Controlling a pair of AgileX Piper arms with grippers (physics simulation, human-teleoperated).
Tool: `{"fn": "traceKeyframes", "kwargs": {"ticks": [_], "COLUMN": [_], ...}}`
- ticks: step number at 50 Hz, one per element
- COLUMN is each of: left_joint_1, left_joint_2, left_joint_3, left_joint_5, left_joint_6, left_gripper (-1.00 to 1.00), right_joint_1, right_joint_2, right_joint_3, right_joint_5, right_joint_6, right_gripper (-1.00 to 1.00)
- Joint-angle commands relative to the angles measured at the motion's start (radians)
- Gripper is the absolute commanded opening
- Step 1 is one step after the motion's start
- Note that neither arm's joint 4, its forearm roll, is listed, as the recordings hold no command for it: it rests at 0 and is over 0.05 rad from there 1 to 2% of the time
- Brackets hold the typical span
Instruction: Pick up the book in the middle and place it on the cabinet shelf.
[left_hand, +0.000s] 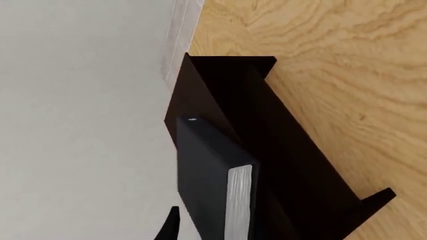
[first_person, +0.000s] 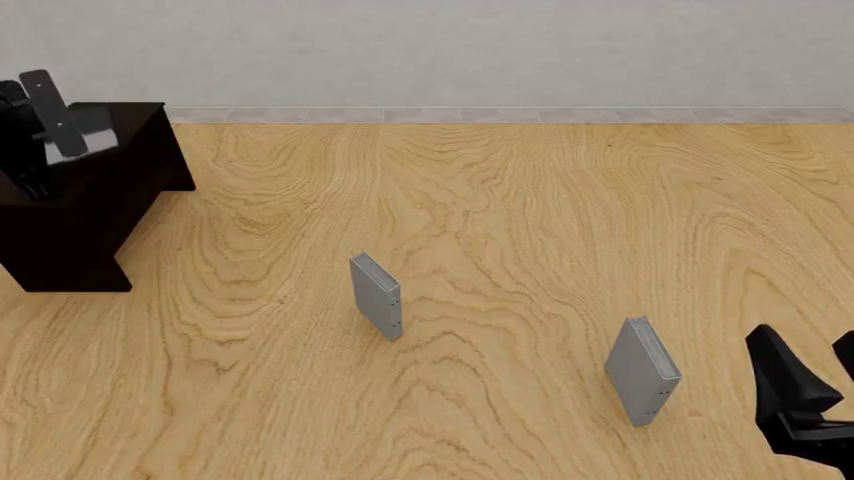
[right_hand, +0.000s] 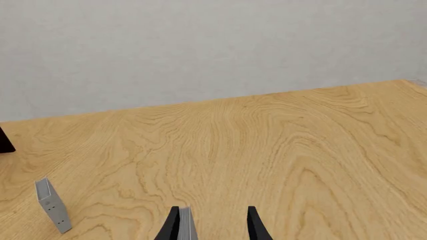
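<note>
The book (first_person: 56, 125), black with pale page edges, hangs tilted over the flat top of the cabinet shelf (first_person: 94, 200) at the far left. My left gripper (first_person: 34, 150) is open around it. In the left wrist view the book (left_hand: 213, 185) fills the space ahead of the left gripper (left_hand: 207, 227), one dark fingertip (left_hand: 170, 225) shows beside its cover, and the cabinet shelf (left_hand: 293, 155) lies just beyond. My right gripper (first_person: 817, 365) stands open at the near right, and the right wrist view shows the right gripper (right_hand: 213, 225) holding nothing.
Two thin grey books stand upright on the wooden table: one (first_person: 376, 296) near the middle, the other (first_person: 643, 370) just left of my right gripper. The right wrist view shows both grey books (right_hand: 53, 205) (right_hand: 186, 224). A pale wall runs along the table's far edge.
</note>
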Motion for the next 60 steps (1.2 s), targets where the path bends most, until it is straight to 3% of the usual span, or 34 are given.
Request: {"fn": "traceKeyframes", "kwargs": {"ticks": [1, 5, 10, 22, 26, 29, 35, 36, 38, 45, 50, 60], "left_joint_1": [-0.013, -0.027, -0.024, -0.04, -0.082, -0.079, -0.111, -0.134, -0.177, -0.259, -0.283, -0.364], "left_joint_2": [-0.047, -0.061, -0.101, -0.141, -0.141, -0.182, -0.233, -0.24, -0.242, -0.348, -0.424, -0.516], "left_joint_3": [0.007, 0.006, 0.067, 0.002, -0.044, 0.045, 0.091, 0.08, -0.012, 0.085, 0.189, 0.272], "left_joint_5": [0.084, 0.138, 0.189, 0.281, 0.333, 0.289, 0.253, 0.26, 0.31, 0.277, 0.158, 0.162], "left_joint_6": [0.008, -0.007, 0.007, -0.017, -0.069, -0.018, 0.004, -0.015, -0.118, -0.144, -0.137, -0.272], "left_gripper": [1.0, 1.0, 1.0, 1.0, 1.0, 1.0, 1.0, 1.0, 1.0, 1.0, 1.0, 1.0], "right_joint_1": [0.0, 0.0, 0.001, 0.0, 0.0, 0.0, 0.0, 0.0, 0.0, 0.0, 0.0, -0.003], "right_joint_2": [-0.006, -0.007, -0.003, -0.006, -0.005, -0.009, -0.007, -0.006, -0.008, -0.013, -0.013, -0.006], "right_joint_3": [0.0, 0.0, 0.0, 0.0, 0.0, 0.0, 0.0, 0.0, 0.0, 0.0, 0.0, 0.0], "right_joint_5": [0.005, 0.006, 0.003, 0.006, 0.005, 0.008, 0.006, 0.005, 0.007, 0.013, 0.011, 0.004], "right_joint_6": [0.0, 0.0, 0.002, 0.001, 0.0, 0.0, -0.002, -0.002, -0.002, -0.004, -0.008, -0.01], "right_gripper": [1.0, 1.0, 1.0, 1.0, 1.0, 1.0, 1.0, 1.0, 1.0, 1.0, 1.0, 1.0]}}
